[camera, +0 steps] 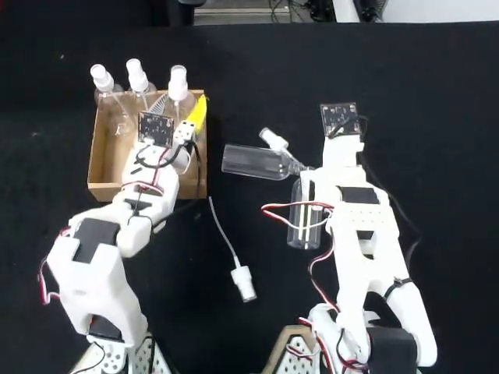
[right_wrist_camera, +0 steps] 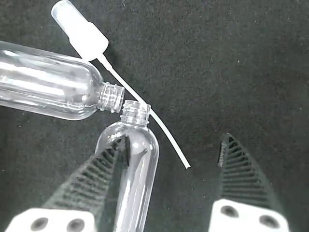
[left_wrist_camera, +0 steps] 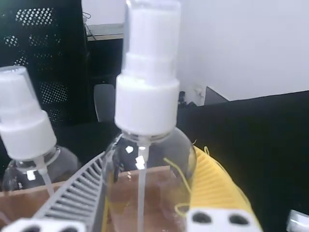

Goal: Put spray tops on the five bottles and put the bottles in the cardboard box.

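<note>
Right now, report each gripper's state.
Left gripper: closed on a capped bottle.
Right gripper: open, holding nothing.

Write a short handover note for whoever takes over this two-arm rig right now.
Left gripper: shut on a capped bottle at the far wall of the cardboard box.
Right gripper: open, over two uncapped bottles lying on the table.
Two more capped bottles stand in the box beside it.
One loose spray top lies by the uncapped necks, a second spray top nearer the arms' bases.
Done: three bottles capped, in the box.
Left: release the third, cap and box the last two.
</note>
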You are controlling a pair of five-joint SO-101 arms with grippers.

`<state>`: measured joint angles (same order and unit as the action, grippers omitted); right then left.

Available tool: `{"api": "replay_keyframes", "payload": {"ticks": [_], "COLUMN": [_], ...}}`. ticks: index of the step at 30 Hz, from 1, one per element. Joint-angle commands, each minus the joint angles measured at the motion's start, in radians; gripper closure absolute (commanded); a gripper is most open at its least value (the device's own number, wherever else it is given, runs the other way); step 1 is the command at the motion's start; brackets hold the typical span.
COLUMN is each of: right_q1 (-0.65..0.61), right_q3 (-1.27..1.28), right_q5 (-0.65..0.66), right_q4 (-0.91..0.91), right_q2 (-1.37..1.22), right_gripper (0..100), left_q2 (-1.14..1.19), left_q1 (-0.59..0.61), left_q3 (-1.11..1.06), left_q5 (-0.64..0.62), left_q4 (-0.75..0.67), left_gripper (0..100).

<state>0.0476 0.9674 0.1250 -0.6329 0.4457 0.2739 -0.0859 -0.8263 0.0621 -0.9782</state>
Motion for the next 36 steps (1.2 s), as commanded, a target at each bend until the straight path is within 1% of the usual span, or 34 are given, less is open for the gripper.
{"api": "replay_keyframes", "payload": {"ticks": [1, 6, 11, 13, 18, 32, 34, 36], "right_q1": [0.017, 0.017, 0.017, 0.017, 0.017, 0.017, 0.017, 0.017], "right_q3": [-0.002, -0.004, -0.004, -0.004, -0.004, -0.005, -0.005, -0.005], "right_q5": [0.0, 0.0, 0.0, 0.0, 0.0, 0.0, 0.0, 0.0], "right_q4": [0.023, 0.023, 0.023, 0.023, 0.023, 0.023, 0.023, 0.023], "right_q2": [0.061, 0.061, 0.061, 0.061, 0.061, 0.061, 0.061, 0.061], "right_gripper": [72.7, 72.7, 72.7, 72.7, 72.7, 72.7, 72.7, 72.7], "left_q2": [0.046, 0.115, 0.196, 0.233, 0.282, 0.295, 0.295, 0.295], "left_q1": [0.045, 0.05, 0.041, 0.035, 0.031, 0.03, 0.03, 0.03], "left_q3": [0.111, 0.159, 0.168, 0.168, 0.168, 0.157, 0.157, 0.157], "left_q5": [-0.012, -0.012, -0.012, -0.012, -0.012, -0.014, -0.014, -0.014], "left_q4": [-0.035, -0.043, -0.232, -0.267, -0.275, -0.269, -0.269, -0.269], "left_gripper": [97, 97, 97, 97, 97, 97, 94, 86]}}
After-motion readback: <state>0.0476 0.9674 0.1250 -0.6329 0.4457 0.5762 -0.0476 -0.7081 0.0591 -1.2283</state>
